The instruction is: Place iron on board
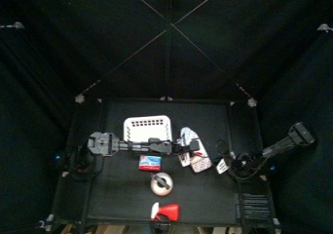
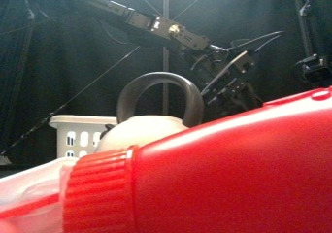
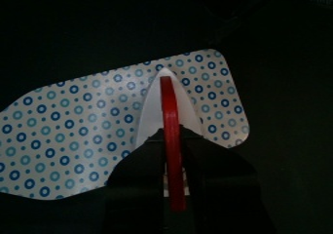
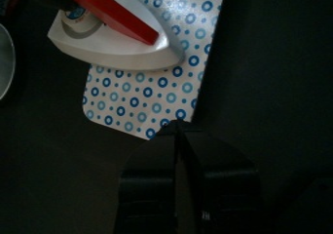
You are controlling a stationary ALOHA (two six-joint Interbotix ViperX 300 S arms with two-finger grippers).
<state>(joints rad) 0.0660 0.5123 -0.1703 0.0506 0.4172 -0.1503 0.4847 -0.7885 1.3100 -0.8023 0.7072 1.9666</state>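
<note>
The iron point(image 4: 111, 28), with a red top and a white body, rests flat on the board point(image 4: 150, 92), a long white board dotted with blue rings. In the left wrist view the iron's point(image 3: 169, 121) red handle runs back between the jaws of my left gripper point(image 3: 173, 175), which is part open, above the board point(image 3: 78, 131). My right gripper point(image 4: 180, 136) is shut near the board's rounded end. From above, the board point(image 1: 198, 152) lies mid-table between the two arms.
A white lattice basket point(image 1: 147, 129) stands to the left of the board. A little red-white-blue box point(image 1: 150, 163) and a round white-grey thing point(image 1: 162, 184) with a dark ring handle lie nearer the front. A large red object point(image 2: 220, 169) fills the front view's foreground.
</note>
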